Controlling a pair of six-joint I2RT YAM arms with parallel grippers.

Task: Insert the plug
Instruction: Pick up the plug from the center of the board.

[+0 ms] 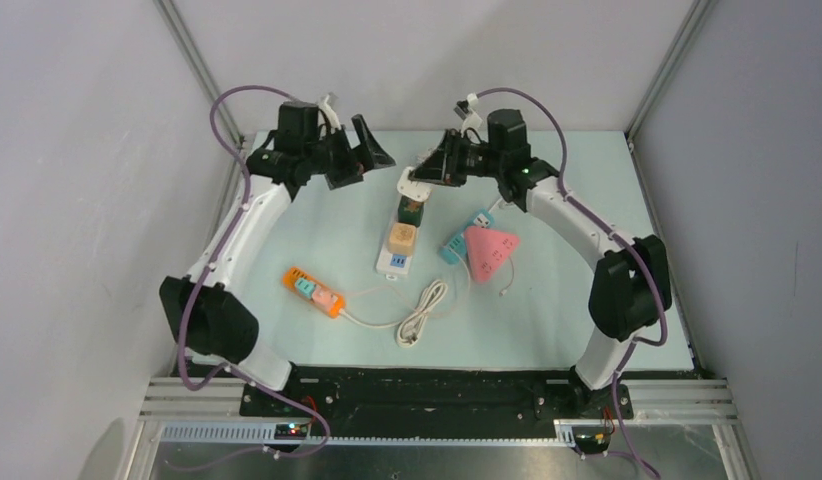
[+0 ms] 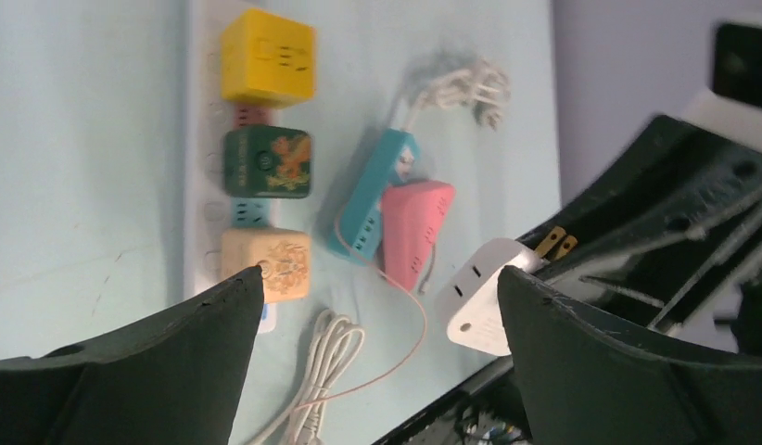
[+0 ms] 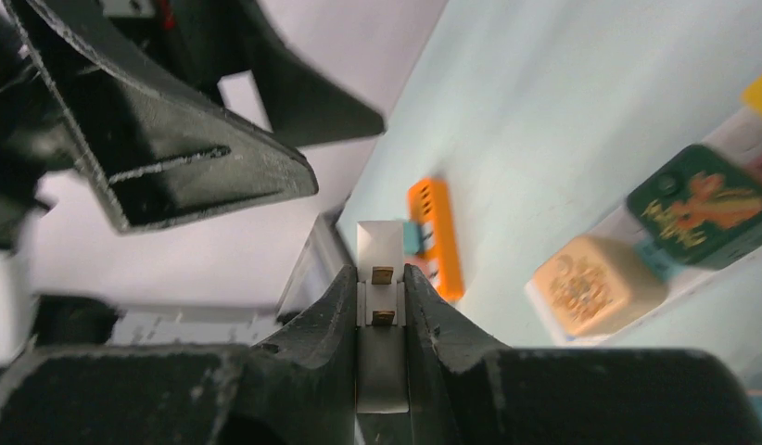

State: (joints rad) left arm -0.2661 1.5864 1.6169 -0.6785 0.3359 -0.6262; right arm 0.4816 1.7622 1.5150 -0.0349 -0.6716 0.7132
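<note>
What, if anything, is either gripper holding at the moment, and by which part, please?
The right gripper pinches the white plug by opposite sides of its body, beside the prongs. The left gripper is open and empty.

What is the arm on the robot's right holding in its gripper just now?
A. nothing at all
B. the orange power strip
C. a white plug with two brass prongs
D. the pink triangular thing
C: in the right wrist view the right gripper is clamped on the white plug, with its two brass prongs in plain sight.
</note>
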